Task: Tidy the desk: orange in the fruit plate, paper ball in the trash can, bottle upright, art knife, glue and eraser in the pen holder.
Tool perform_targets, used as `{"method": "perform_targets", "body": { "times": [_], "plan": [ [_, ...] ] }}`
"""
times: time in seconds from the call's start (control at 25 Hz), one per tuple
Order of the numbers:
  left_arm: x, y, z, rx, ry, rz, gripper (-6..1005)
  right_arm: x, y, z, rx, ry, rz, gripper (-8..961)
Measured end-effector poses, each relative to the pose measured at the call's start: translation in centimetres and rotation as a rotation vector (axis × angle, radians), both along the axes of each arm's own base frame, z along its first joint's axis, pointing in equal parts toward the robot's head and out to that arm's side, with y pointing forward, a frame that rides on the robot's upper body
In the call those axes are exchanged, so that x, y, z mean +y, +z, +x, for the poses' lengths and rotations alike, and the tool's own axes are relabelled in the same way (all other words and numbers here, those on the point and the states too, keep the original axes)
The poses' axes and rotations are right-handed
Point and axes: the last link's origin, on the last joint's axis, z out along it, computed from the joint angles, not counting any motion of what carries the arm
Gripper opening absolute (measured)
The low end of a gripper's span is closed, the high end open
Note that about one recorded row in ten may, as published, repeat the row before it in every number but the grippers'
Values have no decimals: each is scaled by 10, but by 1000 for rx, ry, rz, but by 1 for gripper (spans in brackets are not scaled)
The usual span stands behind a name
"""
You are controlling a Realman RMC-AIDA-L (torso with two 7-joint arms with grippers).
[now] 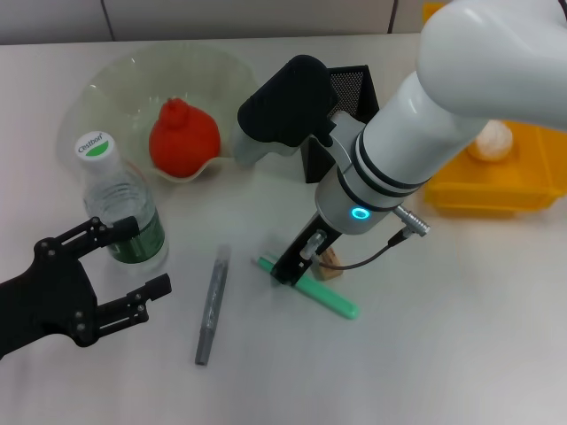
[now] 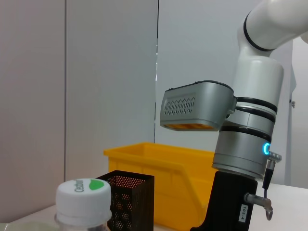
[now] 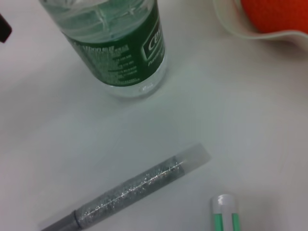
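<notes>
The orange (image 1: 183, 138) already lies in the fruit plate (image 1: 115, 75), the paper ball (image 1: 493, 139) in the trash can (image 1: 496, 190), and the bottle (image 1: 121, 204) stands upright. The right claw (image 1: 306, 261) is low over the tabletop (image 1: 443, 336), at the green pen (image 1: 310, 288) and the eraser (image 1: 330, 264); I cannot tell if it is open or closed. The left claw (image 1: 133, 261) is open, the bottle just beyond it. I judge the pen holder (image 1: 341, 119) step is now in hand; next comes a lift.
</notes>
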Motion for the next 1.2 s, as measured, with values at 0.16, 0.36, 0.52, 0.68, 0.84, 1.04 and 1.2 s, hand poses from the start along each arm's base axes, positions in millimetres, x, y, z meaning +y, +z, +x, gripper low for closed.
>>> {"method": "perform_targets", "body": {
  "times": [0.16, 0.36, 0.52, 0.68, 0.84, 1.04, 1.2],
  "plan": [
    [0, 0, 0, 0, 0, 0, 787, -3, 1, -4, 10, 7, -9, 179],
    [-1, 0, 1, -4, -3, -3, 787, -5, 11, -11, 59, 10, -8, 180],
    [-1, 1, 1, -11, -2, -10, 787, 7, 42, -15, 158, -7, 67, 180],
    [-3, 2, 0, -14, -1, -12, 787, 16, 66, -14, 191, -4, 152, 180],
    [-5, 3, 0, -15, 0, -14, 787, 25, 106, -16, 317, 34, 295, 183],
    [-7, 3, -1, -19, 1, -16, 787, 32, 139, -8, 593, 148, 481, 192],
    [-7, 3, -1, -19, 1, -16, 787, 39, 150, 14, 765, 175, 585, 199]
  ]
}}
